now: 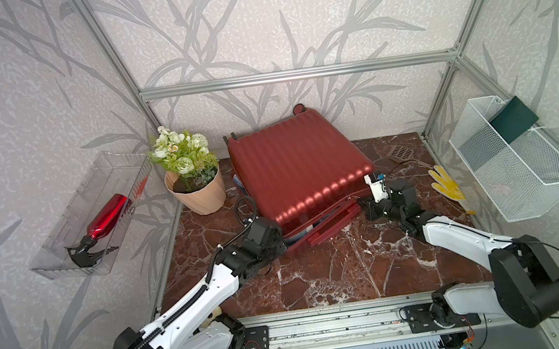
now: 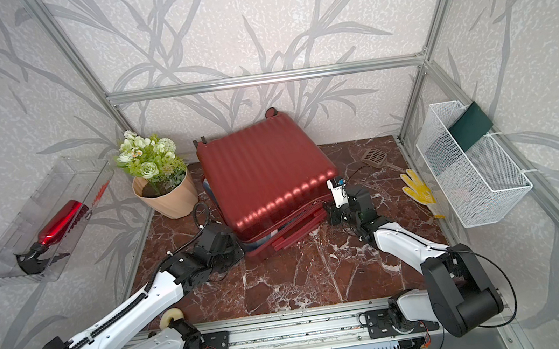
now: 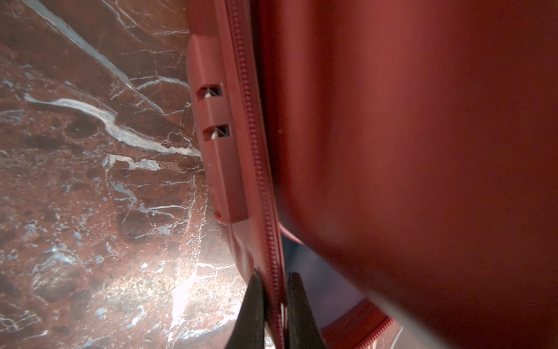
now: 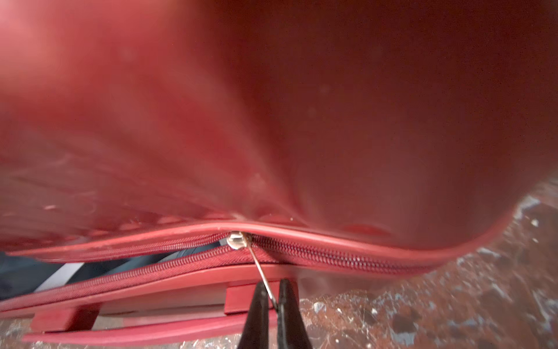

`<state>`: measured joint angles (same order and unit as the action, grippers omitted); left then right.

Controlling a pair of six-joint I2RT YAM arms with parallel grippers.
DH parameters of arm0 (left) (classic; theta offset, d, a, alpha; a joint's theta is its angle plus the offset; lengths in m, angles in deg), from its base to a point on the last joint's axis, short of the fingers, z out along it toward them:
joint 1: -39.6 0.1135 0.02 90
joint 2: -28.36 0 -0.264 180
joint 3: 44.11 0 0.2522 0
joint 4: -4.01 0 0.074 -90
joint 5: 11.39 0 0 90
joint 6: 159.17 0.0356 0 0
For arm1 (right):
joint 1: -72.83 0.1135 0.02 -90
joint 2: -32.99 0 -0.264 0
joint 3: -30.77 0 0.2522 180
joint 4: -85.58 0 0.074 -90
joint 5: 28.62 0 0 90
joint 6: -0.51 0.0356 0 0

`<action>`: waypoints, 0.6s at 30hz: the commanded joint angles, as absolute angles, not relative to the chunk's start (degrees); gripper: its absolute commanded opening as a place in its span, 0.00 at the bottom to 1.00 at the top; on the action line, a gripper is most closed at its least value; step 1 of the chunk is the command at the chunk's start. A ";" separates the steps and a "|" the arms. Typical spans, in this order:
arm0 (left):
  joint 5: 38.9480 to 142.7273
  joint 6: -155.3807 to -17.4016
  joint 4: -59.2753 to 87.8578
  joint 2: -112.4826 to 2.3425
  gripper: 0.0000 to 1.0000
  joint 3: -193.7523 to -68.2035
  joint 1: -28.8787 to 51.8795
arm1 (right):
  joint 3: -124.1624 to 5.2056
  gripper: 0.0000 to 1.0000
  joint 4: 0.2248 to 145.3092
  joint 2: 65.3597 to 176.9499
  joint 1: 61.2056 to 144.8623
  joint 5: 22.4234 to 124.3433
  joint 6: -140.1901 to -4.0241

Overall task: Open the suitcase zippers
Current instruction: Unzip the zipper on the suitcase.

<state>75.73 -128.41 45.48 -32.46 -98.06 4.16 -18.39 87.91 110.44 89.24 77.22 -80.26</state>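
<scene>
the left claw [image 3: 275, 291] is pinched shut on the loose zip track [image 3: 256, 157] at the near left corner of the suitcase [image 1: 299, 165], bracing it. the right claw [image 4: 272, 296] is closed on the thin pull tab [image 4: 259, 269] at the near right corner; the seam gapes on one side of it. mid-unzip, i judge: next, a steady pull along the track, round the corner. the suitcase lies flat at the back of the desk [image 1: 321, 280], long axis near to far, slightly skewed, wheels [image 1: 299, 108] toward the back wall.

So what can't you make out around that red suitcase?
- Suitcase contents: the upper shell covers them in both top views.
- Zip track round the back: hidden behind the case, top views.
- Upper shell's ribs, right wrist view: blurred, too close.
</scene>
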 commanded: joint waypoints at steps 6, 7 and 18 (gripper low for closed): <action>63.66 -119.78 57.83 -33.91 0.00 -97.34 6.29 | -20.53 0.00 102.38 111.00 82.53 44.30 -81.77; 63.67 -119.77 57.85 -33.87 0.00 -97.19 6.44 | -20.06 0.00 102.30 109.86 82.26 42.76 -82.13; 63.78 -119.18 59.02 -33.34 0.00 -97.42 6.58 | -24.34 0.00 98.11 111.27 78.27 32.88 -82.53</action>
<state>74.51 -126.29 50.39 -32.26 -99.54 4.57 -19.63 90.43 110.07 84.95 60.04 -84.37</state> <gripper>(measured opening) 0.101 0.050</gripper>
